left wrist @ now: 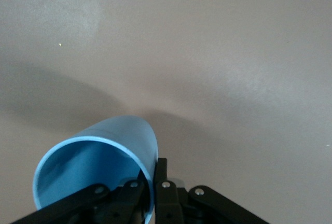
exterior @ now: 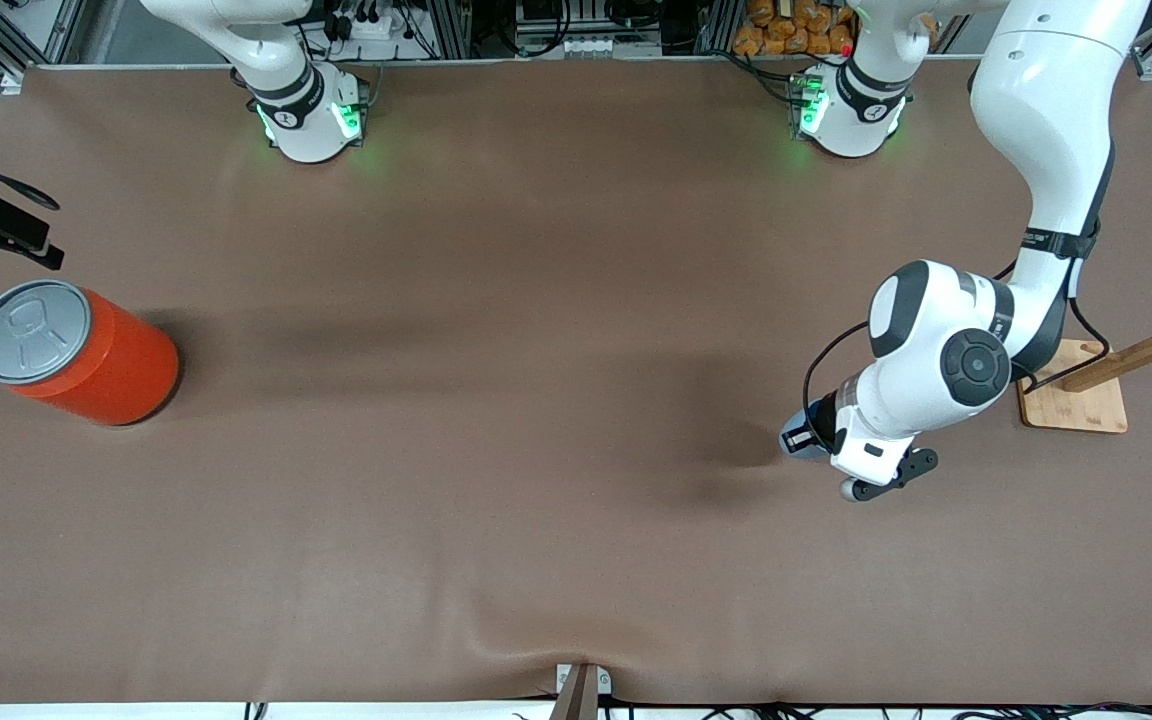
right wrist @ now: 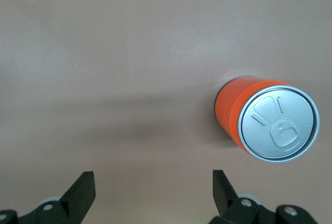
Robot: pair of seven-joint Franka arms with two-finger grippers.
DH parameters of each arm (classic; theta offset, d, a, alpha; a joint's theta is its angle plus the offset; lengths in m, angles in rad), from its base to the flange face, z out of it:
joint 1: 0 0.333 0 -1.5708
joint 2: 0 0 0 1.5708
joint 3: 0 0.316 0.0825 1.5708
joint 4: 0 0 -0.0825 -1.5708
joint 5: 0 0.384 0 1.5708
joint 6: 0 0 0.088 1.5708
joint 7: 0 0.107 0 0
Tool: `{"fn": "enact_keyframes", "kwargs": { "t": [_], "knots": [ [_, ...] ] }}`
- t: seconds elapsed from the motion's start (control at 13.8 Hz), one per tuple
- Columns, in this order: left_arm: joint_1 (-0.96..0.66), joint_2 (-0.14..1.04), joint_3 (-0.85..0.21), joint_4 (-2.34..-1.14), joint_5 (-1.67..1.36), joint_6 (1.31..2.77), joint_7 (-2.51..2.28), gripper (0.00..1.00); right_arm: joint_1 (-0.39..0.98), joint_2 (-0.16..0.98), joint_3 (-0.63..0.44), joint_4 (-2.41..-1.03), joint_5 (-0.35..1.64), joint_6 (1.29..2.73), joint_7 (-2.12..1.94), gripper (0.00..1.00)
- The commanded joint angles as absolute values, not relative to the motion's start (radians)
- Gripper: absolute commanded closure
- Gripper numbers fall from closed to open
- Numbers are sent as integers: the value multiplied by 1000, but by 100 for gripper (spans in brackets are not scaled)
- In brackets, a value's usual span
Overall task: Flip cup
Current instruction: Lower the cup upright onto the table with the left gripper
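Front view, lower right of the frame: we see the left gripper (exterior: 804, 438) low over the table (exterior: 536, 400), with the cup (exterior: 816, 418) showing only as a sliver of light blue beside the wrist housing. In the left wrist view, the cup (left wrist: 98, 167) fills the lower left of the frame, its darker blue mouth turned toward the camera and its body running away from the lens, so we judge its long axis to be tilted rather than upright (whether its wall touches the table cannot be told). The fingers (left wrist: 165, 200) are closed on the cup's rim, one inside the mouth and one outside the wall; this rim pinch is the relation on which the coming rotation turns, since we judge that the wrist must swing the axis about that pinch to set the cup down flipped. The left arm is plainly the nearer arm. The right gripper (right wrist: 153, 193) waits, at the left edge of the front view's frame, over the table beside the orange can (exterior: 76, 350), which stands at middle left; in the right wrist view its fingers (right wrist: 83, 190) are spread wide with nothing between them. Counts: one cup, one orange can (right wrist: 267, 120), one wooden stand (exterior: 1116, 375) at the right edge, two arms.
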State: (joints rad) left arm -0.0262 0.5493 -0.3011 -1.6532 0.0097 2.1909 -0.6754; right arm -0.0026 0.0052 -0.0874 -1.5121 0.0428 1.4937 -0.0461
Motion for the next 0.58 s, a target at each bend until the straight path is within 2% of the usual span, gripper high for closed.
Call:
{"fn": "enact_keyframes", "kwargs": {
  "t": [0.0,0.51],
  "knots": [
    [-23,474,-304,-1768,137,2209,-748,100,2,6,-86,-1509,34,1491,-41,0],
    [-5,482,-304,-1827,224,2212,-844,100,3,6,-86,-1513,34,1491,-41,0]
  ]
}}
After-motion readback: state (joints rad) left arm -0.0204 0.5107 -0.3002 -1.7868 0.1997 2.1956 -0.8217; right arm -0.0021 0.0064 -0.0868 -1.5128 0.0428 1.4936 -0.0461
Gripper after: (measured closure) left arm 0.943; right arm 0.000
